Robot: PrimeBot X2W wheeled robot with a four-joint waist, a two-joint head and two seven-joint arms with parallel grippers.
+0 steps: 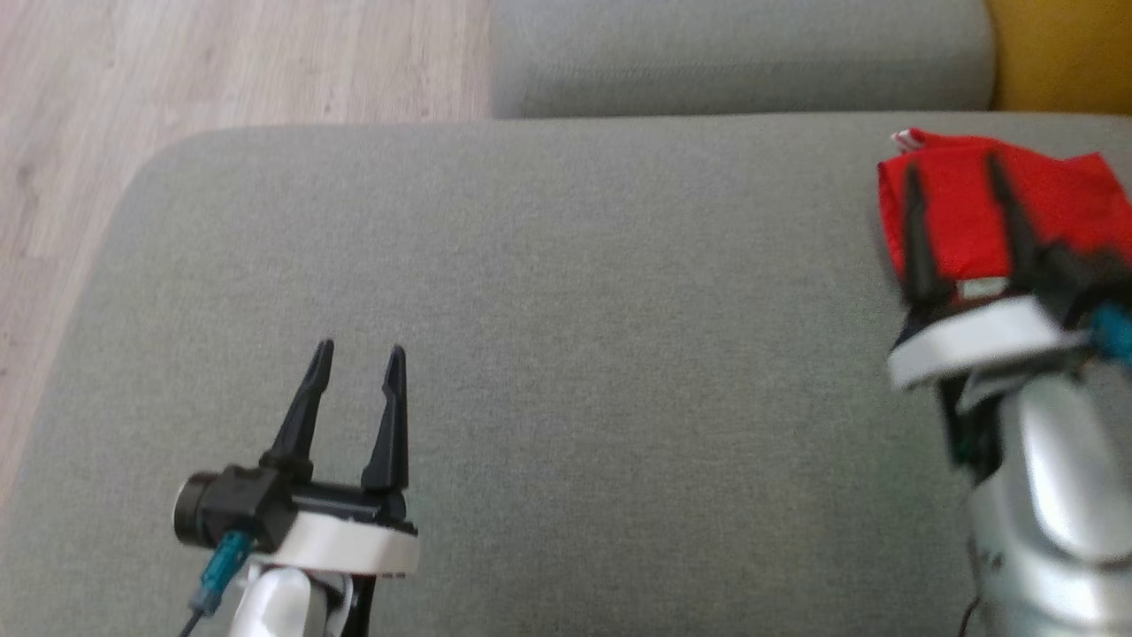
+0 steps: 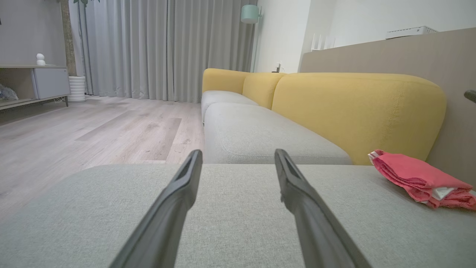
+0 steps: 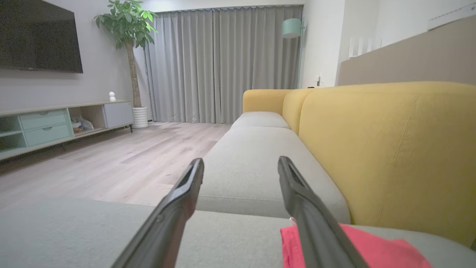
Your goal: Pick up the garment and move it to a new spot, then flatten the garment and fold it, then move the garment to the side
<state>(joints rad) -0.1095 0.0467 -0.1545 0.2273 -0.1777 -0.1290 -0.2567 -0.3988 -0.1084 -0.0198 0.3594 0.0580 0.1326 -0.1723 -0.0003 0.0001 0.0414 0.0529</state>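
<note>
The garment (image 1: pixel 973 212) is red and folded into a compact pile, lying at the far right of the grey sofa cushion (image 1: pixel 566 354). In the left wrist view the garment (image 2: pixel 420 178) shows a white edge between its layers, and in the right wrist view the garment (image 3: pixel 372 251) lies low at the right. My right gripper (image 1: pixel 955 172) hovers open over it, both dark fingers spread above the red cloth and nothing between them. My left gripper (image 1: pixel 358 354) stands open over bare cushion at the lower left, far from the garment.
A second grey seat cushion (image 1: pixel 743 53) lies beyond a seam at the back. Yellow backrests (image 2: pixel 357 108) run along the right. Wooden floor (image 1: pixel 177 62) lies past the cushion's rounded left edge. A TV cabinet (image 3: pixel 55 123), plant and curtains stand far off.
</note>
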